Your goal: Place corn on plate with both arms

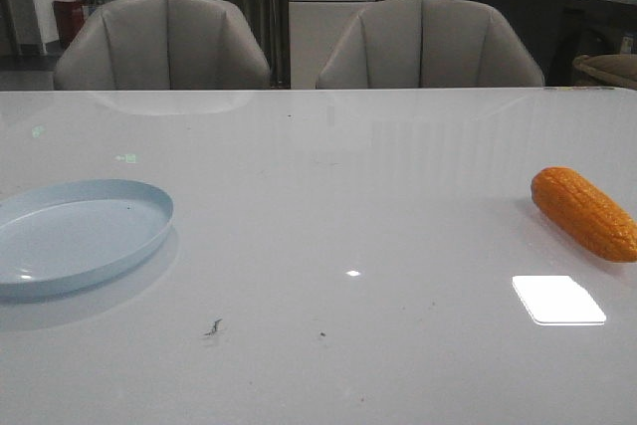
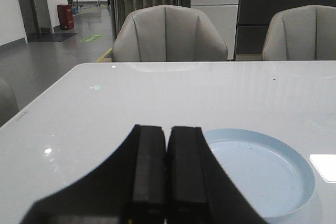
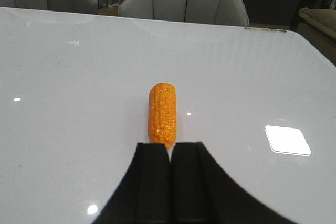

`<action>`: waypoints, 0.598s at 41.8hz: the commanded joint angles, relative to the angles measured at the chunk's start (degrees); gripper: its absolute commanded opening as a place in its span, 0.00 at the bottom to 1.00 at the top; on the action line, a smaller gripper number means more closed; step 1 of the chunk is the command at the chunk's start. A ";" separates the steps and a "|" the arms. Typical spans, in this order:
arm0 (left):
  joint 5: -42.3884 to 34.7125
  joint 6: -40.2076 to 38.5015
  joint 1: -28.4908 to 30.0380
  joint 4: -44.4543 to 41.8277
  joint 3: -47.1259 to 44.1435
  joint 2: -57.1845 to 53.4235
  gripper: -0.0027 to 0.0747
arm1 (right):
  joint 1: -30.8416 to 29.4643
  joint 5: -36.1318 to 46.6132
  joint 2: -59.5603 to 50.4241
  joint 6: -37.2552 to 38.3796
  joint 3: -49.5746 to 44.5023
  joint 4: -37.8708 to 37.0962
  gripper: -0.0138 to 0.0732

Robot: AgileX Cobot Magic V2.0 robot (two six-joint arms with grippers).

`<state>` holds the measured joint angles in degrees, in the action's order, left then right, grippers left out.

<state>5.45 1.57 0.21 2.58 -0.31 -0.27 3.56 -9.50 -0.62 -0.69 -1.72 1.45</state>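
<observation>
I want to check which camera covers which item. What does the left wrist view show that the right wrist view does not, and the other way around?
Only the left wrist view shows the plate, pale blue and empty, lying on the table just beyond the left hand, whose fingers are pressed together with nothing between them.

Only the right wrist view shows the corn, lying flat on the table just beyond the right hand, also shut on nothing.

Both views share the glossy white table and the grey chairs behind it.

I see the orange corn (image 1: 584, 213) lying flat, well apart from the empty pale blue plate (image 1: 60, 276) to its left.
</observation>
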 commanded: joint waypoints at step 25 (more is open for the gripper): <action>-3.66 -0.04 0.12 0.63 -0.12 -0.95 0.15 | 0.05 5.08 -1.28 -0.09 1.02 0.16 0.21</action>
<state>5.91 1.57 0.21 2.58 -0.31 -0.27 3.56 -9.50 -0.62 -0.69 -1.72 1.45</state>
